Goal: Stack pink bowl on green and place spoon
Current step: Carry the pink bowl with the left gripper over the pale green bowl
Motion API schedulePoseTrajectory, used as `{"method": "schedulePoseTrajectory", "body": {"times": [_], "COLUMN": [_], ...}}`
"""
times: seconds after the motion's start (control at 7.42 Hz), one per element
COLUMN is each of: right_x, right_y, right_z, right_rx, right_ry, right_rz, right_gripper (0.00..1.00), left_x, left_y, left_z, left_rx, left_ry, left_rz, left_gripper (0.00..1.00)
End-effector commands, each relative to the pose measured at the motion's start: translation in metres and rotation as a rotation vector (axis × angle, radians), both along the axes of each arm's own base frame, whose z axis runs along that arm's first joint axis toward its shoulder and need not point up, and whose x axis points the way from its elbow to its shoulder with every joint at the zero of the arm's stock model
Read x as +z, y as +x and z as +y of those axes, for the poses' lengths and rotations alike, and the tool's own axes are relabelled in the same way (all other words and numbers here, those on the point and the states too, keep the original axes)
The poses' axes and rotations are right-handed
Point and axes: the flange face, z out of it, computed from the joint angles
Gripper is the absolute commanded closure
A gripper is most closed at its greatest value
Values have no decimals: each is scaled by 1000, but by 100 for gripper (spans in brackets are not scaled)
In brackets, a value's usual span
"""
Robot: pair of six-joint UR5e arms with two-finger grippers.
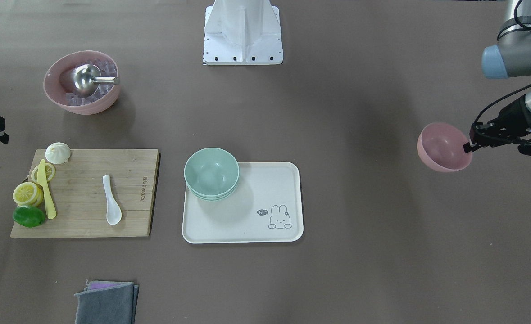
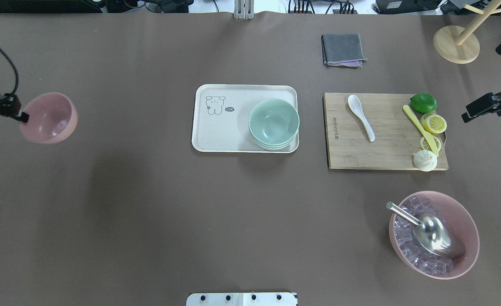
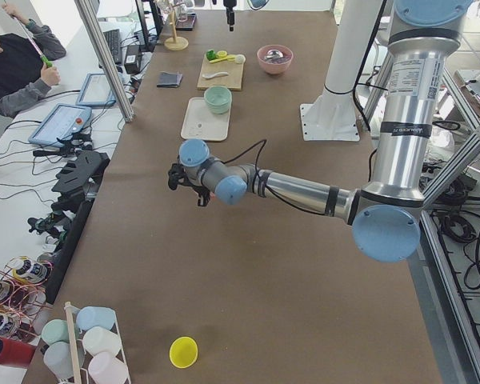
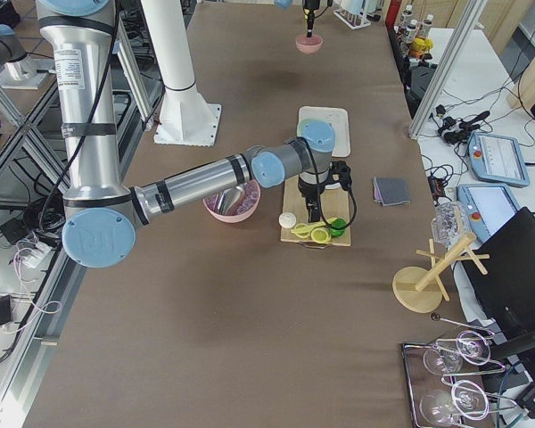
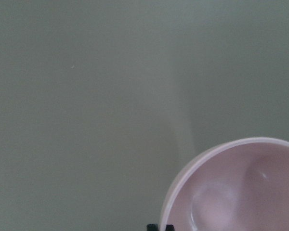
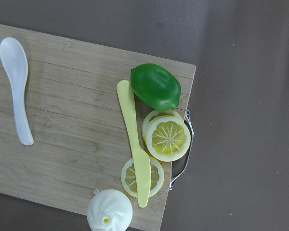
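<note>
My left gripper (image 2: 21, 115) is shut on the rim of the small pink bowl (image 2: 50, 118), which hangs tilted above the table at the far left; it also shows in the front view (image 1: 443, 146) and the left wrist view (image 5: 236, 190). The green bowls (image 2: 273, 123) are stacked on the white tray (image 2: 222, 138). The white spoon (image 2: 360, 117) lies on the wooden cutting board (image 2: 382, 148), and shows in the right wrist view (image 6: 17, 89). My right gripper (image 2: 467, 117) hovers by the board's right end; I cannot tell whether it is open.
On the board lie a lime (image 2: 423, 102), lemon slices (image 2: 434, 123), a yellow knife (image 2: 420, 129) and a white bun (image 2: 425, 160). A large pink bowl (image 2: 467, 216) holds ice cubes and a metal scoop (image 2: 433, 233). A grey cloth (image 2: 343, 49) and a wooden stand (image 2: 456, 44) sit at the far edge.
</note>
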Motion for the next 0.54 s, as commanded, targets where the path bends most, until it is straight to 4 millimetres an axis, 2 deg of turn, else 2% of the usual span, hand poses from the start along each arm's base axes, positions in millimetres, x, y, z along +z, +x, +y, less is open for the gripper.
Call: {"method": "schedulePoseTrajectory", "body": {"times": [0.0, 0.13, 0.27, 0.4], "right_x": [-1, -1, -2, -1], "right_y": [0, 0, 0, 0], "right_z": [-1, -1, -1, -1], "right_rx": [1, 1, 0, 0], "right_ry": [2, 2, 3, 0], "right_rz": [1, 1, -1, 0], "right_gripper": [0, 0, 0, 0], "left_x": [-146, -202, -243, -272], "left_y": [76, 117, 164, 204], "left_z": [-21, -21, -7, 0], "left_rx": [-40, -34, -42, -66], "left_ry": [-105, -163, -193, -223], "left_rz": [-67, -79, -75, -81], "left_gripper": [100, 100, 100, 100]}}
